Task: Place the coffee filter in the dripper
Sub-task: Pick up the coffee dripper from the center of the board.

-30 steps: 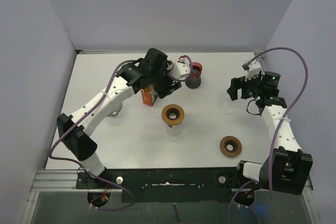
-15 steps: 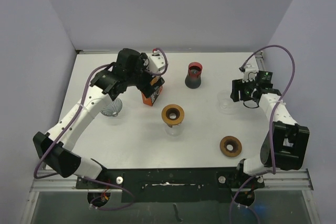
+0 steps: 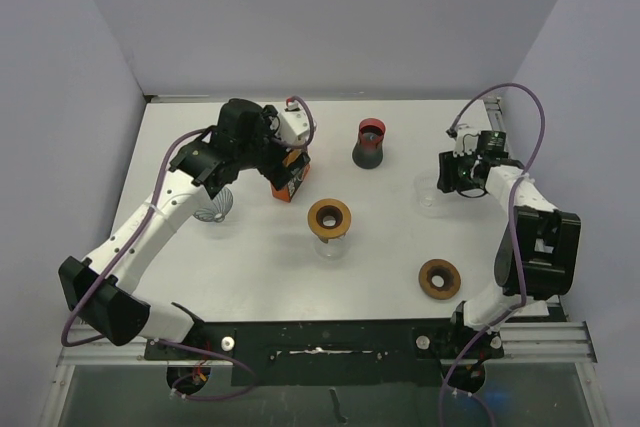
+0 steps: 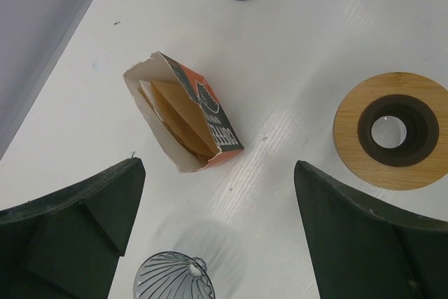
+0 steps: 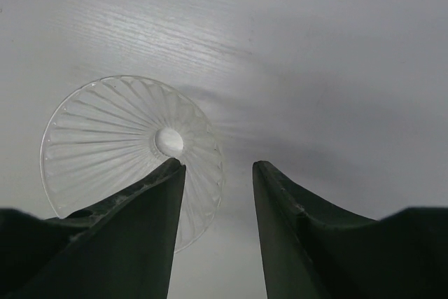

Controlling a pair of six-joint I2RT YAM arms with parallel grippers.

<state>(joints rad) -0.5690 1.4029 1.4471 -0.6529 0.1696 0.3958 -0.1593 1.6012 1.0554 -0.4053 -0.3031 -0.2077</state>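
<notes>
From above, the orange filter box [image 3: 285, 175] lies on the desk [image 3: 380, 257] at back left; the left wrist view shows the left gripper [image 4: 218, 169] spread wide above it, paper filters [image 4: 175, 106] inside; the right wrist view shows the right gripper [image 5: 218, 167] half apart astride the clear dripper [image 5: 119, 145] rim.

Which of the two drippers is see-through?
The clear dripper beneath the right gripper; the grey dripper beside the filter box is smoky and dark.

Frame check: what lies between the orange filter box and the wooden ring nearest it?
Nothing. The stretch of table between the filter box and the wooden ring is bare. The left wrist view shows this plainly.
</notes>
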